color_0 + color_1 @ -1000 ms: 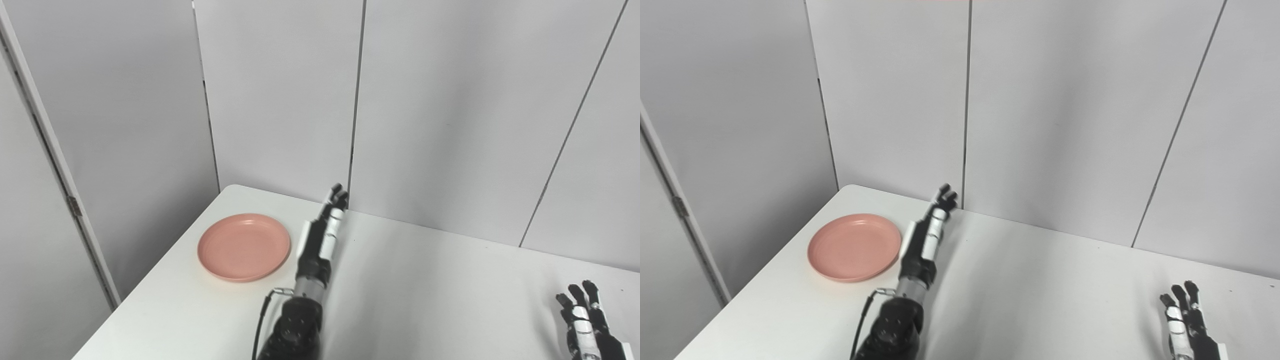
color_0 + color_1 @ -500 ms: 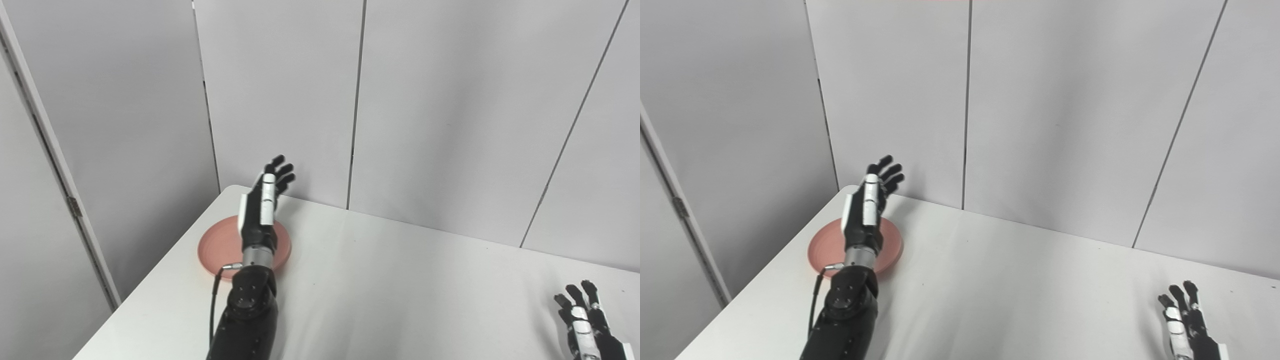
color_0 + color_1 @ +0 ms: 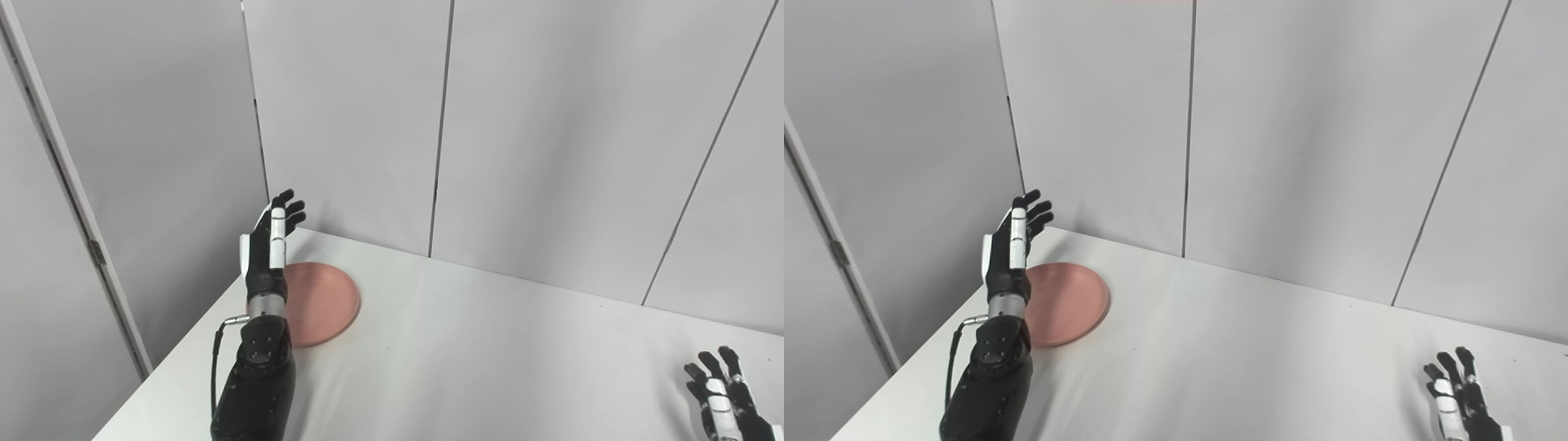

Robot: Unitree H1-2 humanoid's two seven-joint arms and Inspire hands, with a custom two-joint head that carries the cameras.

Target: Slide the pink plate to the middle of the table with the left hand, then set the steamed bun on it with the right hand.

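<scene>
A: Do the two views differ?

B: Barely. The left eye view shows more of the grey wall panel [image 3: 876, 153] at 9 o'clock, while the right eye view shows a little more of the right hand's wrist at the bottom edge.

A: Count things for me.

B: One white table [image 3: 490, 355], one pink plate [image 3: 318, 303], two hands. I see no steamed bun in either view.

A: Where is the plate?

B: At the table's far left corner, about 10 o'clock from the table's middle — flat, its left part hidden behind the left forearm.

A: And the hands?

B: The left hand [image 3: 266, 245] is raised above the plate's left edge, edge-on to the camera, fingers straight and spread, pointing to 12 o'clock, holding nothing. The right hand [image 3: 1458, 395] sits low at 5 o'clock — fingers apart, empty, well apart from the plate.
</scene>
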